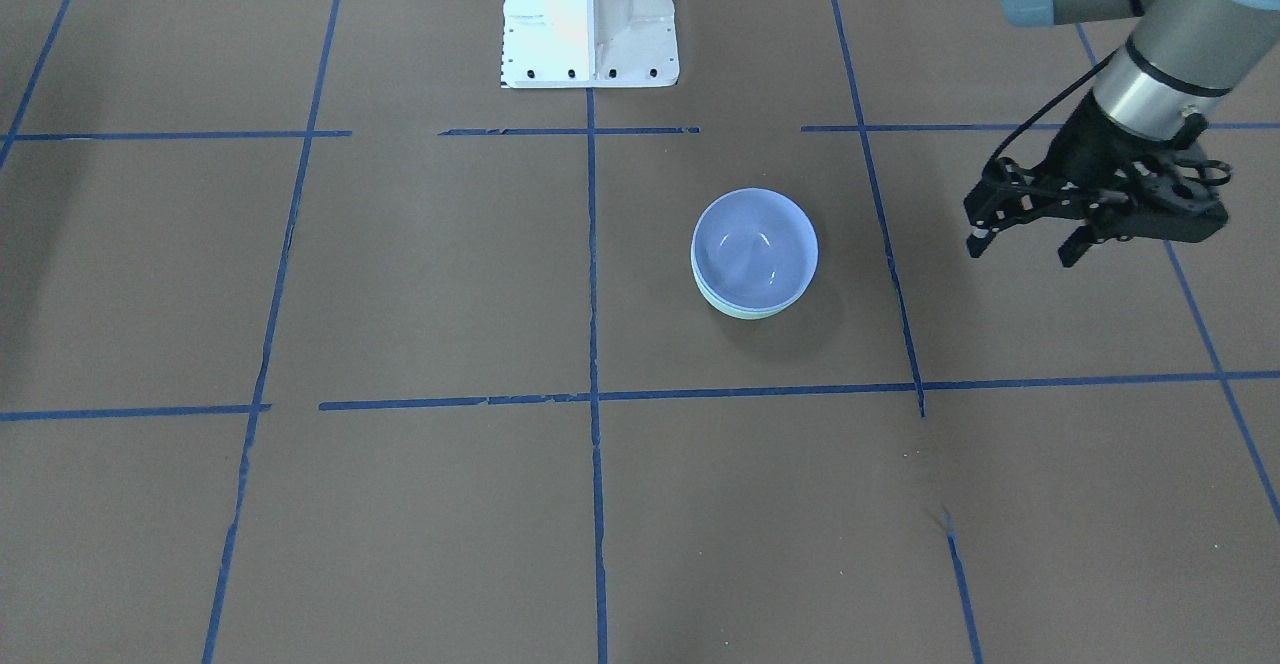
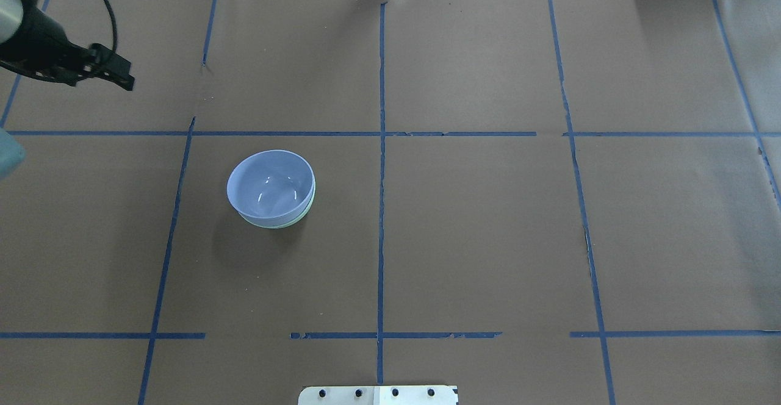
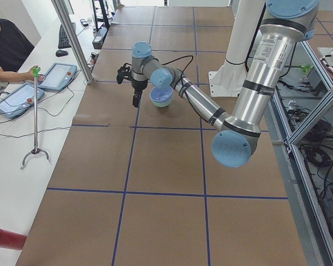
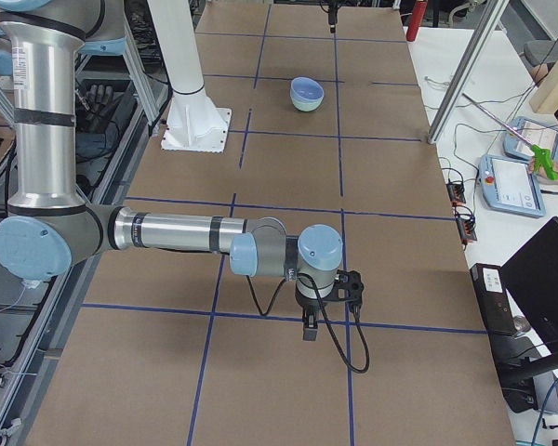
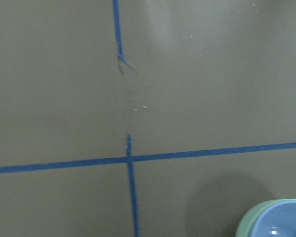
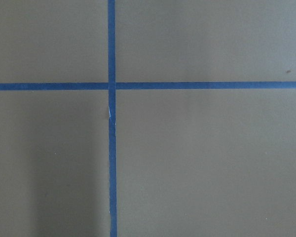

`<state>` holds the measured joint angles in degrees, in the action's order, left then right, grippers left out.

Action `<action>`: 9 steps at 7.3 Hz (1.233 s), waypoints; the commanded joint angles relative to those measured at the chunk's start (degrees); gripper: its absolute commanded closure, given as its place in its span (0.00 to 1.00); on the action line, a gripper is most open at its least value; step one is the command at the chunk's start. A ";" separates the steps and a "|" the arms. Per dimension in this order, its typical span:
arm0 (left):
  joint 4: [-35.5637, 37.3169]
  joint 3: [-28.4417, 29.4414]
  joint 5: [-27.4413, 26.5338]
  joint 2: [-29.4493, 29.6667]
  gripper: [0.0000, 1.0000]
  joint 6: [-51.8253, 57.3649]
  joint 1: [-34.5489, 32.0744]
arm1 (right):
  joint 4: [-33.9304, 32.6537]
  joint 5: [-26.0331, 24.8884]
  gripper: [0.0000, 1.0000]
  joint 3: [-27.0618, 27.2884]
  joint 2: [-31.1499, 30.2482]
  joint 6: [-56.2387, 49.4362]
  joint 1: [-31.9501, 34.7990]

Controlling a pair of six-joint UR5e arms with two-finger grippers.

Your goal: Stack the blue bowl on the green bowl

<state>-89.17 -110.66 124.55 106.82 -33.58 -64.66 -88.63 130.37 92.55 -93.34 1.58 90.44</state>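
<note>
As the brown paper-covered bench (image 2: 488,240) is lying crossed by blue tape lines (image 2: 381,210), the left arm (image 3: 200,102) is reaching out over its left half, while the right arm (image 4: 167,230) is stretching low toward the right-end edge. The blue bowl (image 1: 755,249) is sitting nested upright inside the green bowl (image 1: 742,311), whose rim is peeking out beneath it; the pair is resting left of the bench's middle, well apart from every edge. The left gripper (image 1: 1022,244) is hanging empty with its fingers spread, above the bench between the bowls and the left-end edge. The right gripper (image 4: 309,321) is pointing down near the right-end edge; its fingers are spread.
</note>
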 commanded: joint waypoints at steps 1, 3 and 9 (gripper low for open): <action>6.02 2.01 0.17 -4.57 0.00 19.53 -11.49 | -0.05 -0.03 0.00 0.00 0.00 0.00 0.00; 5.23 9.72 3.57 -8.89 0.00 35.71 -19.85 | 0.04 -0.03 0.00 0.00 0.00 0.00 0.00; -6.02 21.89 8.59 -15.32 0.00 37.09 -22.43 | 0.04 -0.03 0.00 0.00 0.00 0.00 0.00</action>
<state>-93.30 -90.63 131.25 91.91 3.52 -86.42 -88.62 130.35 92.55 -93.34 1.58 90.44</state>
